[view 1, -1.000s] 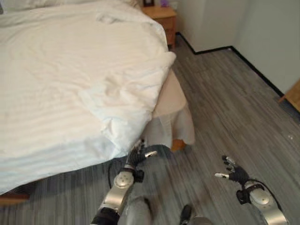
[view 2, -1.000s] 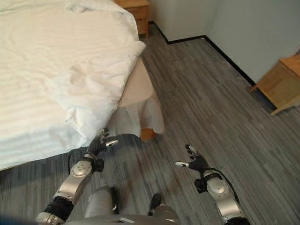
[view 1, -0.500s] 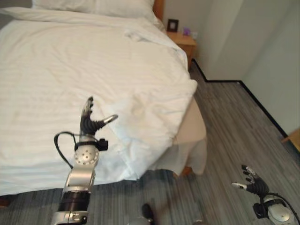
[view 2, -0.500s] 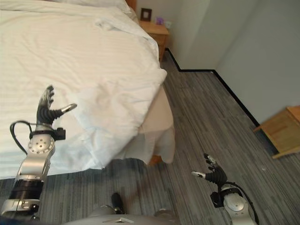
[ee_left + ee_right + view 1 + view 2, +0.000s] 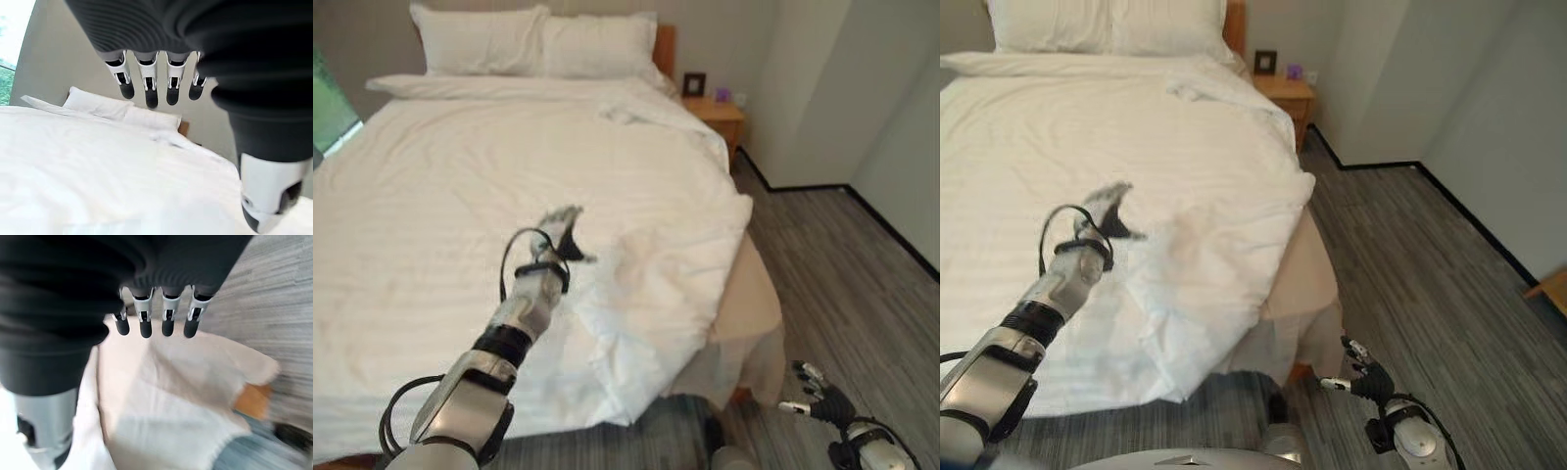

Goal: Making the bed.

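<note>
You've raised left hand [image 5: 561,233] from floor beside bed up over white duvet [image 5: 460,196], fingers relaxed open, gripping nothing. Rumpled, folded-back corner [image 5: 636,323] sits just right of it, near edge; smoothing not begun. Right hand [image 5: 822,403] hangs low over floor, open, empty.

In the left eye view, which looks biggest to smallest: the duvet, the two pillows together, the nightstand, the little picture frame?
1. Duvet
2. Pillows
3. Nightstand
4. Picture frame
The last three lie farther away, so they look smaller.

A bedroom: made-up bed [image 5: 460,196], 2 pillows [image 5: 533,44], nightstand [image 5: 715,110].
</note>
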You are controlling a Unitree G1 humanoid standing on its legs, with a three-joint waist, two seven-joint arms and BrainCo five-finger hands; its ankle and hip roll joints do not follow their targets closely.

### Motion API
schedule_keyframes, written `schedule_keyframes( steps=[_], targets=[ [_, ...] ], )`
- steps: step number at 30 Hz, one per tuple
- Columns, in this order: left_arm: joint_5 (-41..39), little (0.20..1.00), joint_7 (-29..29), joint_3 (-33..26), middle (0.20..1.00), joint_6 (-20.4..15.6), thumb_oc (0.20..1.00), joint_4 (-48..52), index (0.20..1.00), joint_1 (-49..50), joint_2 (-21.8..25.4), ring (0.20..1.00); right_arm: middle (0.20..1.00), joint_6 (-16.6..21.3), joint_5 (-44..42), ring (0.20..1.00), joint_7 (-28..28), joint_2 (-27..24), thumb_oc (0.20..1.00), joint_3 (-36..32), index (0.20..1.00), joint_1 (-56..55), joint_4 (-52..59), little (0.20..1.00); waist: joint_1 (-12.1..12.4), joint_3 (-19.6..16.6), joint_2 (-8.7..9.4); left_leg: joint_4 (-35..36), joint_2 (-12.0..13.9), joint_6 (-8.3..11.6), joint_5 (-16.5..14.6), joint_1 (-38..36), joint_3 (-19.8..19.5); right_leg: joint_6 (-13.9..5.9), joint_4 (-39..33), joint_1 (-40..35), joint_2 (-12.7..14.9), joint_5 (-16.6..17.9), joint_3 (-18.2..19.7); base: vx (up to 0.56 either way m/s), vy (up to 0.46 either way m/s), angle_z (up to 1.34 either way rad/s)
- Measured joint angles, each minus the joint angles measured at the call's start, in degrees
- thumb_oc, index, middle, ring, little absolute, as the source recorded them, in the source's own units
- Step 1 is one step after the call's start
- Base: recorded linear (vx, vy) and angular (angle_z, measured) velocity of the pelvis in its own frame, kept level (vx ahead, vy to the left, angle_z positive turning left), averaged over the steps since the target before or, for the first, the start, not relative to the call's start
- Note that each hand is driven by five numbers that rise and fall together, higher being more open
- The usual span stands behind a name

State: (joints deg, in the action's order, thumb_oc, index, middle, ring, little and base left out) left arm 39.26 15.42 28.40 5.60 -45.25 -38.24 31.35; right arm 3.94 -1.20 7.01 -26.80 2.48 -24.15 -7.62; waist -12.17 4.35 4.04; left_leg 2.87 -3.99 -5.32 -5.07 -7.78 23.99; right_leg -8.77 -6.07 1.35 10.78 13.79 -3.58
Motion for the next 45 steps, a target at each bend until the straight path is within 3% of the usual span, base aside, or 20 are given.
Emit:
schedule_keyframes(
  steps=[4,7,10,12,13,17,19,23,25,28,31,35,37,38,39,40,41,42,43,45],
  targets=[
    [4.3,1.000,-2.8,2.5,1.000,1.5,1.000,-6.1,1.000,-2.5,-0.1,1.000,1.000,0.5,-1.6,1.000,1.1,-1.7,1.000,0.3,1.000,1.8,0.7,1.000,-1.8,0.3,-1.24,0.6,2.5,1.88,1.1,0.0,0.2,0.45,0.3,0.0,-2.2,-0.4,0.2,0.03,-0.108,-0.02],
    [4.9,1.000,-3.4,2.4,1.000,2.1,1.000,-11.1,1.000,-2.7,-3.6,1.000,1.000,0.6,-1.6,1.000,1.2,-2.1,1.000,0.5,1.000,2.7,1.9,1.000,-1.9,0.5,-1.71,2.3,3.8,3.39,1.9,-0.1,0.4,2.20,0.3,0.8,-3.9,-2.0,0.4,-0.02,-0.064,-0.08],
    [4.9,1.000,-3.7,2.9,1.000,2.7,1.000,-21.4,1.000,-2.5,-7.7,1.000,1.000,1.5,-1.6,1.000,1.8,-3.5,1.000,1.5,1.000,4.1,2.6,1.000,-2.6,0.8,-1.55,2.7,3.6,4.77,2.0,0.8,1.3,2.71,0.2,2.1,-3.8,-4.2,0.9,0.00,0.019,-0.17],
    [4.8,0.947,-4.2,1.5,0.947,2.6,0.947,-33.5,0.947,-1.2,-10.2,0.947,1.000,1.5,-1.6,1.000,2.4,-5.8,1.000,2.6,1.000,6.1,3.7,1.000,-5.0,0.5,-2.82,2.9,4.4,6.02,2.2,1.5,3.0,2.38,0.0,3.7,-4.7,-5.2,2.0,0.03,0.029,-0.47],
    [4.7,0.200,-4.5,-1.9,0.200,3.5,0.200,-35.2,0.200,0.0,-10.2,0.200,1.000,1.6,-1.9,1.000,2.4,-6.4,1.000,1.8,1.000,6.1,5.1,1.000,-5.1,-0.1,-3.57,2.9,5.1,6.74,1.9,1.6,5.0,2.40,0.0,4.4,-5.3,-5.1,2.3,0.03,0.007,-0.70],
    [4.1,0.200,-7.0,-4.1,0.200,4.5,0.200,-36.0,0.200,2.8,-8.4,0.200,1.000,1.4,-2.1,1.000,3.5,-8.6,1.000,-0.8,1.000,2.1,6.3,1.000,-6.7,-1.9,-6.16,2.9,6.8,7.95,1.8,1.4,7.0,2.61,0.0,5.4,-7.0,-4.9,2.3,0.03,0.008,-0.37],
    [3.1,0.200,-7.8,-6.9,0.200,2.1,0.200,-32.5,0.200,5.0,-5.7,0.200,1.000,1.3,-2.1,1.000,3.4,-8.7,1.000,-2.1,1.000,0.0,6.1,1.000,-6.6,-2.9,-7.91,2.9,7.5,8.64,1.8,1.1,7.0,3.59,0.0,4.9,-7.8,-4.6,1.9,-0.02,-0.002,-0.09],
    [-2.6,0.200,-8.4,-5.9,0.200,1.2,0.200,-26.9,0.200,4.1,-5.1,0.200,1.000,1.3,-2.2,1.000,3.0,-8.2,1.000,-1.6,1.000,-0.7,4.9,1.000,-4.9,-2.5,-7.35,2.3,8.2,8.54,2.6,0.9,5.6,5.70,0.4,3.5,-7.9,-3.7,-0.1,-0.09,-0.038,0.23],
    [-6.8,0.200,-7.6,-2.5,0.200,0.1,0.200,-17.6,0.200,1.8,-6.1,0.200,1.000,1.5,-2.8,1.000,2.7,-7.1,1.000,0.1,1.000,0.6,4.5,1.000,-4.4,-2.1,-5.66,2.8,7.9,8.76,3.3,0.8,3.2,5.46,0.1,2.9,-7.2,-4.1,-2.2,-0.02,0.012,0.56],
    [-10.1,0.200,-6.1,-0.5,0.200,-2.5,0.200,-7.8,0.200,1.3,-8.0,0.200,1.000,1.8,-3.8,1.000,2.9,-5.3,1.000,1.4,1.000,2.8,3.5,1.000,-4.3,-1.9,-5.07,2.8,7.3,8.38,3.6,0.5,2.4,4.94,0.1,2.1,-6.4,-4.5,-2.7,-0.02,0.017,0.24],
    [-15.5,0.200,-5.5,0.0,0.200,-3.1,0.200,1.1,0.200,2.5,-11.0,0.200,1.000,1.5,-3.8,1.000,2.2,-3.2,1.000,0.8,1.000,2.0,-0.2,1.000,-4.5,-1.6,-4.72,2.8,6.8,8.20,3.7,0.5,2.4,4.67,0.1,2.2,-6.0,-4.3,-2.5,-0.02,0.024,-0.01],
    [-18.7,0.200,-4.5,9.4,0.200,-2.6,0.200,3.2,0.200,3.0,-23.5,0.200,1.000,-0.2,-3.8,1.000,0.7,-1.0,1.000,3.0,1.000,4.8,-10.9,1.000,-5.3,-0.7,-3.62,2.8,6.1,7.58,3.2,-1.3,5.0,4.30,0.1,2.0,-6.1,-4.4,0.6,-0.02,0.058,-0.36],
    [-19.1,0.200,-7.1,18.3,0.200,-3.5,0.200,6.0,0.200,6.0,-33.4,0.200,1.000,-1.2,-3.7,1.000,-1.7,1.3,1.000,2.9,1.000,7.5,-18.7,1.000,-9.7,1.8,-4.55,2.6,5.1,7.55,1.4,-2.8,8.9,3.43,0.1,2.9,-6.3,-4.0,4.5,0.02,0.128,-0.90],
    [-19.2,0.200,-7.1,18.3,0.200,-3.4,0.200,6.0,0.200,6.0,-33.3,0.200,1.000,-1.2,-3.6,1.000,-1.7,1.3,1.000,2.9,1.000,7.5,-18.7,1.000,-9.9,1.8,-4.51,2.6,5.0,7.64,1.3,-2.8,9.0,3.43,0.1,3.0,-6.3,-4.1,4.5,0.02,0.135,-0.56],
    [-21.0,0.200,-7.2,23.3,0.200,-1.9,0.200,7.0,0.200,6.3,-33.9,0.200,1.000,0.4,-3.2,1.000,-5.4,3.7,1.000,-0.7,1.000,7.8,-27.2,1.000,-10.2,2.2,-5.38,2.8,4.9,7.73,1.4,-2.7,8.5,3.38,0.2,3.3,-6.7,-4.0,6.6,-0.02,0.050,-0.60],
    [-22.0,0.200,-10.1,24.5,0.200,-2.0,0.200,5.7,0.200,6.3,-32.2,0.200,1.000,-2.3,-3.2,1.000,-7.3,3.4,1.000,0.7,1.000,11.7,-40.8,1.000,-11.0,4.0,-6.25,2.8,4.8,7.58,0.5,-3.7,11.1,3.05,0.1,3.4,-7.1,-3.8,8.4,-0.01,0.049,-0.59],
    [-23.7,0.253,-11.0,25.1,0.253,-2.0,0.253,5.8,0.253,6.2,-32.1,0.253,1.000,-2.0,-3.2,1.000,-8.0,3.5,1.000,-0.3,1.000,11.3,-43.4,1.000,-11.0,4.2,-6.86,2.8,4.7,7.71,0.4,-3.6,11.1,3.05,0.1,3.5,-7.1,-3.8,8.7,-0.02,0.043,-0.45],
    [-25.8,0.827,-12.1,25.7,0.827,-2.0,0.827,6.0,0.827,6.3,-32.0,0.827,1.000,-1.5,-3.2,1.000,-8.4,3.7,1.000,-1.5,1.000,12.0,-48.0,1.000,-11.0,4.5,-7.27,2.8,4.6,7.56,0.5,-3.8,11.2,3.04,0.1,3.4,-7.1,-3.8,9.0,-0.01,0.020,-0.12],
    [-30.0,1.000,-14.9,26.2,1.000,-2.0,1.000,7.3,1.000,6.4,-31.2,1.000,1.000,-2.2,-3.2,1.000,-9.3,3.4,1.000,-2.4,1.000,13.6,-54.1,1.000,-11.0,4.9,-8.03,2.9,4.5,7.33,0.3,-4.1,11.6,3.00,0.1,3.2,-7.1,-3.8,9.4,0.00,0.012,-0.12],
    [-35.3,1.000,-18.1,26.4,1.000,-2.2,1.000,9.1,1.000,5.6,-29.5,1.000,1.000,-2.3,-3.2,1.000,-9.6,2.9,1.000,-2.8,1.000,13.2,-57.0,1.000,-11.1,5.7,-8.75,2.9,4.5,7.03,0.0,-4.2,11.6,2.65,0.1,3.0,-6.9,-4.1,9.2,-0.04,-0.027,-0.02]
  ],
)
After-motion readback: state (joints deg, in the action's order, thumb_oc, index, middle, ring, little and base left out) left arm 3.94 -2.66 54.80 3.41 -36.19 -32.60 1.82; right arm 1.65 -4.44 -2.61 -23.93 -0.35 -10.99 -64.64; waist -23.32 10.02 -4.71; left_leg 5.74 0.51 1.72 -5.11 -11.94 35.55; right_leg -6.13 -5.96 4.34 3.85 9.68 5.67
